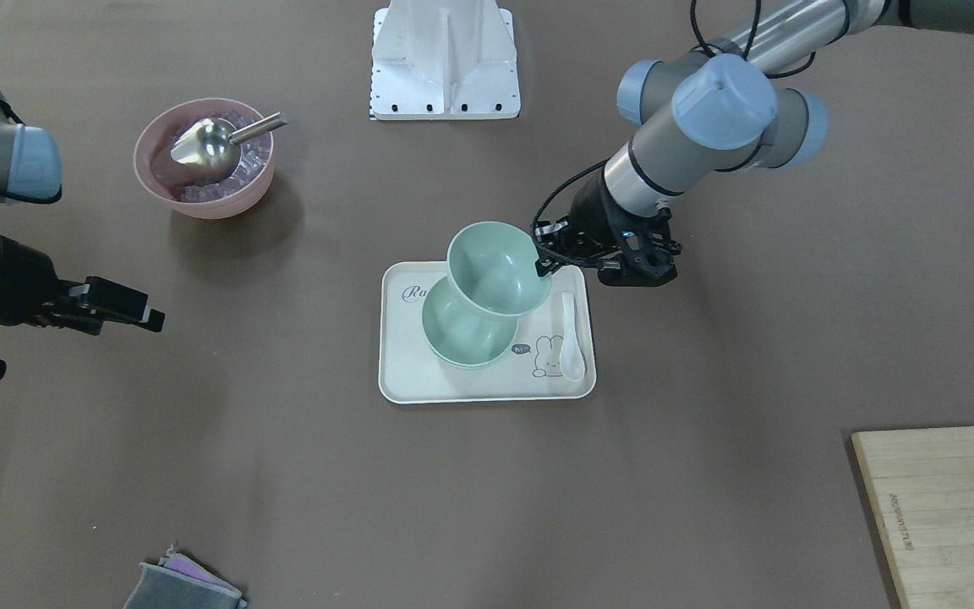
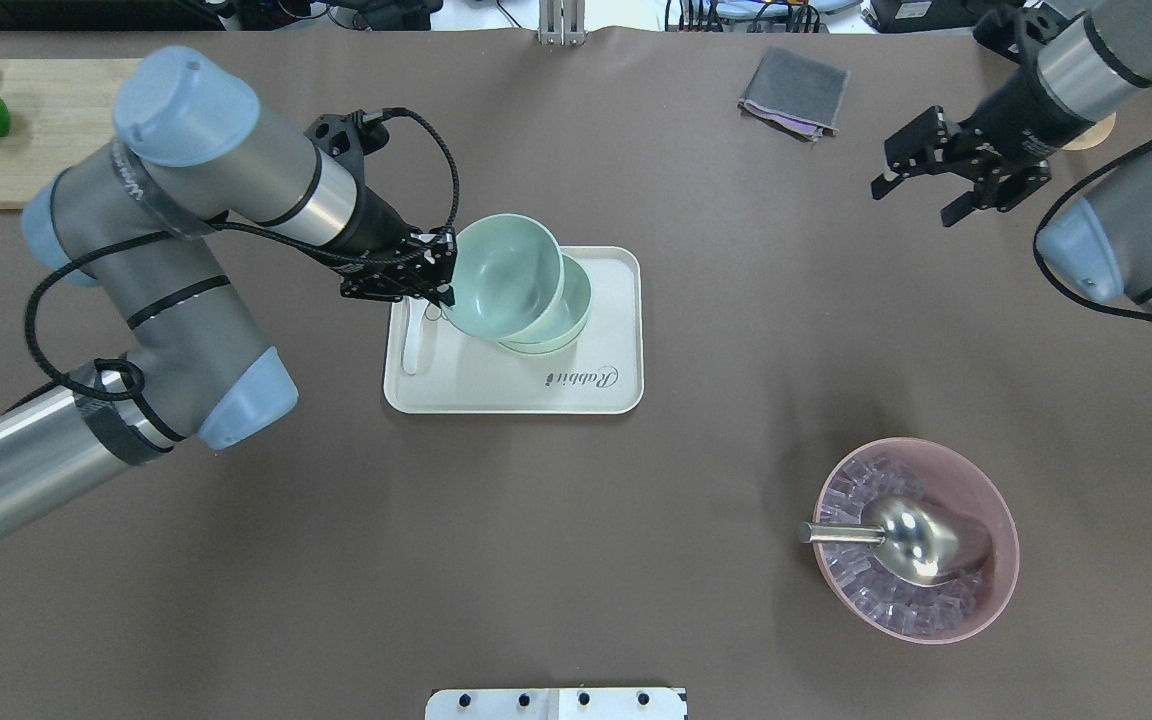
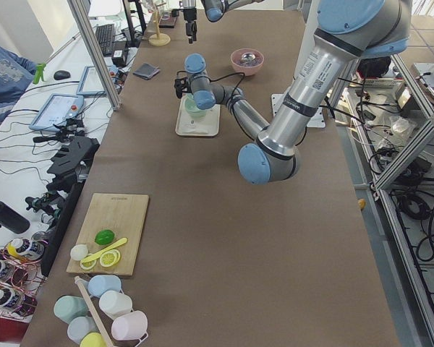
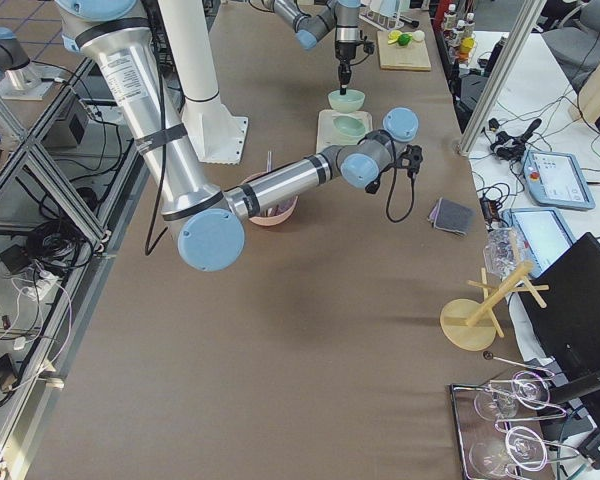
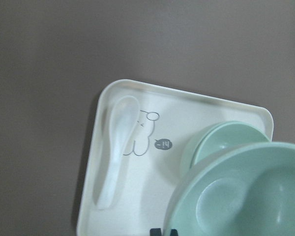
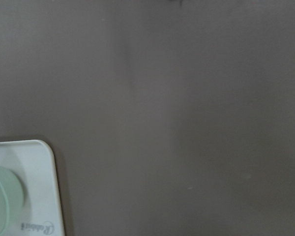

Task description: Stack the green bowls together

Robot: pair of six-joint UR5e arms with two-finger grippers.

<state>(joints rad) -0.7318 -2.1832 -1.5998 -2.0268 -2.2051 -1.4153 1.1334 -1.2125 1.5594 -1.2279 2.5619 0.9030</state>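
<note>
left tool [image 2: 442,288] pinches a green bowl [image 2: 502,272] above the tray [image 2: 526,397]; right tool [image 2: 913,201] gapes empty.

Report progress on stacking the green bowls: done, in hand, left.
Done: the resting bowl sits on the tray; its doubled rim hints at two already nested, but I cannot be sure. In hand: the left tool grips the held bowl by its rim, tilted above the resting one. Left: lower it in and release. The right tool hangs open, off to the side.
</note>
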